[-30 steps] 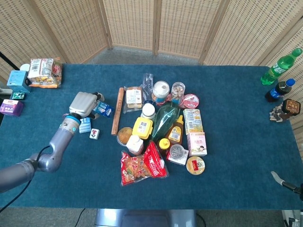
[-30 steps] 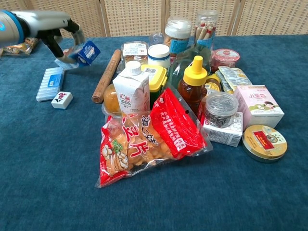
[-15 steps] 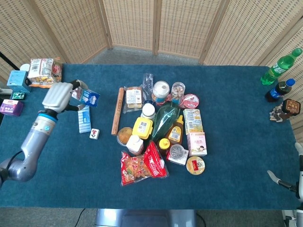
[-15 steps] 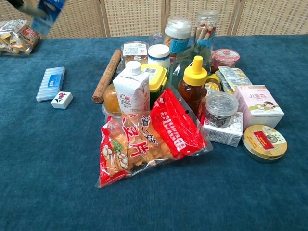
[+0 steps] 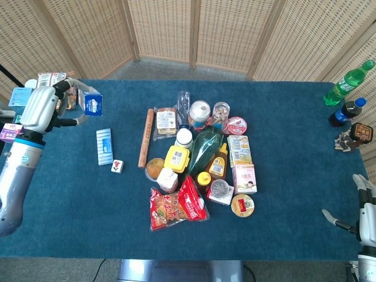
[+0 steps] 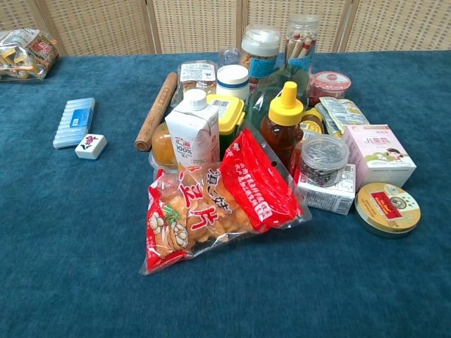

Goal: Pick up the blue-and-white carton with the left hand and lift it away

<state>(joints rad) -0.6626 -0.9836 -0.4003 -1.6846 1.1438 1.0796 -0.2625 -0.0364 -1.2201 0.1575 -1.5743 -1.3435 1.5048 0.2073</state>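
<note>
In the head view my left hand [image 5: 42, 108] is raised at the far left of the table and grips the blue-and-white carton [image 5: 91, 101], which hangs above the blue cloth. The carton sits between the fingers, its printed face turned to the camera. My right hand [image 5: 365, 207] shows at the bottom right edge with fingers spread and nothing in it. The chest view shows neither hand nor the carton.
A pale blue ridged pack [image 5: 104, 145] and a small white tile [image 5: 117, 166] lie under where the carton was. A wooden rolling pin [image 5: 144, 137] borders the crowded pile of groceries [image 5: 200, 164] mid-table. Snack bags [image 5: 50, 85] and boxes [image 5: 13, 133] sit far left; bottles [image 5: 346, 82] far right.
My left hand has carried the carton up and to the left, out of the chest view. My right hand has come further into the head view at the bottom right.
</note>
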